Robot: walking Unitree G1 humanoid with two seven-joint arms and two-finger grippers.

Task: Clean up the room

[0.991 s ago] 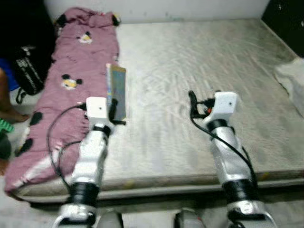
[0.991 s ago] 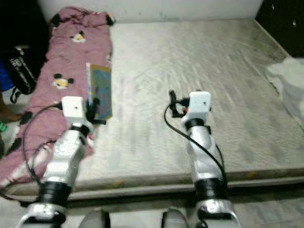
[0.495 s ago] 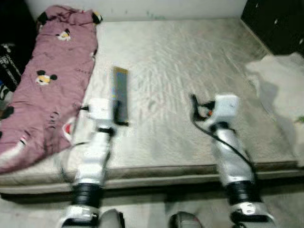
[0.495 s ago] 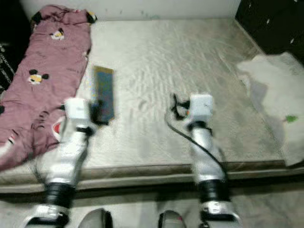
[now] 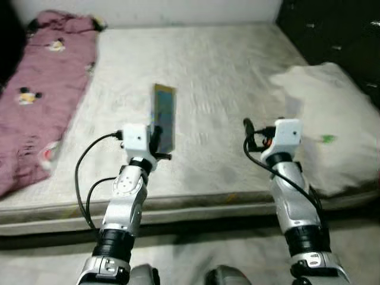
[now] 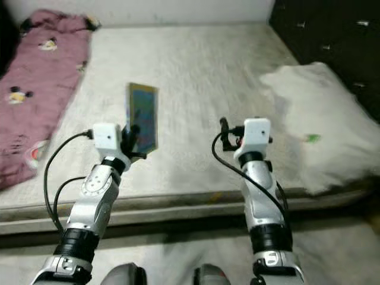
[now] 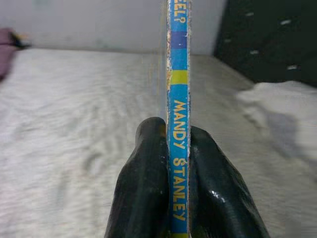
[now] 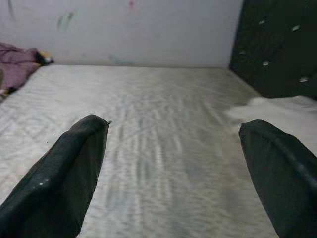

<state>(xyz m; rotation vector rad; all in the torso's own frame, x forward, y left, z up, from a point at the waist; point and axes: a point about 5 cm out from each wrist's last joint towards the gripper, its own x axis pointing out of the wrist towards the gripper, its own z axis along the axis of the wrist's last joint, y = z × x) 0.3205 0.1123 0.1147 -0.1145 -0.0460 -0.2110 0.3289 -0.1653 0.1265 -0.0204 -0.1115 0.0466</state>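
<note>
Blanket (image 5: 41,89): a pink spread printed with cartoon mouse faces lay along the far left side of the mattress, well apart from both grippers, beyond and to the left of the left fingers.

Mattress (image 5: 219,71): a pale, wrinkled surface stretched ahead of both pairs of fingers up to a light wall (image 8: 124,29); its front edge ran beneath the two forearms.

Left gripper (image 7: 176,173): raised over the front part of the mattress, its fingers (image 7: 146,183) clenched on the book, one black finger pressed to each cover.

Book (image 5: 164,116): a thin, blue-spined volume stood upright between the left fingers, gripped at its lower end and rising above the fingertips; the spine faced the wrist camera and bore the words "MANDY STANLEY" in yellow, and in the head views a colourful cover faced the robot. It was held clear of the mattress, to the right of the blanket.

Right gripper (image 8: 173,163): held level over the mattress, to the right of the book and well apart from it; its fingers (image 8: 64,173) were released, spread wide with bare mattress showing between them and nothing in their grasp.

Pillow (image 5: 320,119): a white, rumpled cushion lay on the right side of the mattress, beyond and to the right of the right fingers, near but not touching them; a small green mark showed on its cover.

Headboard (image 5: 332,29): a dark, button-tufted panel stood at the far right, behind the pillow.
</note>
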